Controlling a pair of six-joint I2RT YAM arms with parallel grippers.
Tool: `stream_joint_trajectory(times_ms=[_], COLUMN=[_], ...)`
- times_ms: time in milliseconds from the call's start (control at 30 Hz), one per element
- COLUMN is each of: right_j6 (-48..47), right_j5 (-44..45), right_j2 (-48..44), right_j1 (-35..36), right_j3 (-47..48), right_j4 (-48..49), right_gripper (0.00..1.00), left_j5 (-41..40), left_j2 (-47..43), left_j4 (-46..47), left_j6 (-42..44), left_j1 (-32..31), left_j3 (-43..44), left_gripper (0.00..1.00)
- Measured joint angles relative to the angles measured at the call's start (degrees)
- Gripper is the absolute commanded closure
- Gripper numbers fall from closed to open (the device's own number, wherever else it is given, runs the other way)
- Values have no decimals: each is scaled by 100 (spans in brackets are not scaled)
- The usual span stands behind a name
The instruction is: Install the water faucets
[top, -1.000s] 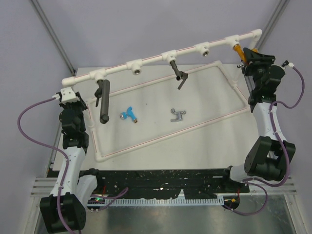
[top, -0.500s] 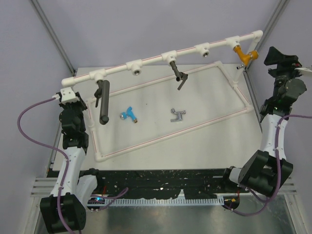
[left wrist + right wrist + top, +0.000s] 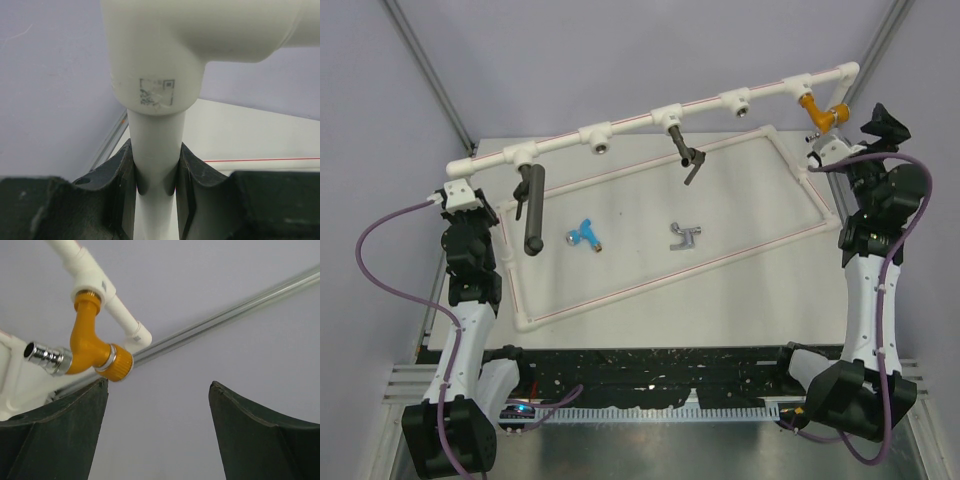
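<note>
Table (image 3: 750, 290) carries a white pipe frame (image 3: 665, 110), and we see the left gripper (image 3: 156, 172) clamped tight on the frame's upright post at the left corner. We log the right gripper (image 3: 157, 430) with jaws spread wide, holding nothing, just beside the orange-gold faucet (image 3: 88, 351), which sits in the rail's right-end socket. Inside the frame the blue faucet (image 3: 585, 234) and silver-grey faucet (image 3: 685, 237) lie loose, apart from each other.
</note>
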Motion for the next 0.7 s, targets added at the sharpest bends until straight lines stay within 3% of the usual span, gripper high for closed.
stream_joint_trajectory(times_ms=[100,267,700], right_j6=[-1344,-2677,-3453], right_j5=[37,140,308], right_j2=[0,83,785], right_j1=[59,273,584], right_j3=[-4,-70,-214], right_j4=[-588,-1008,-780], right_gripper=[14,14,20], left_j5=[0,0,0], left_j2=[0,0,-13], left_j4=[0,-2,-11], left_j6=[0,0,0], left_j1=[0,0,0], left_j3=[0,0,0], left_gripper=[100,100,100])
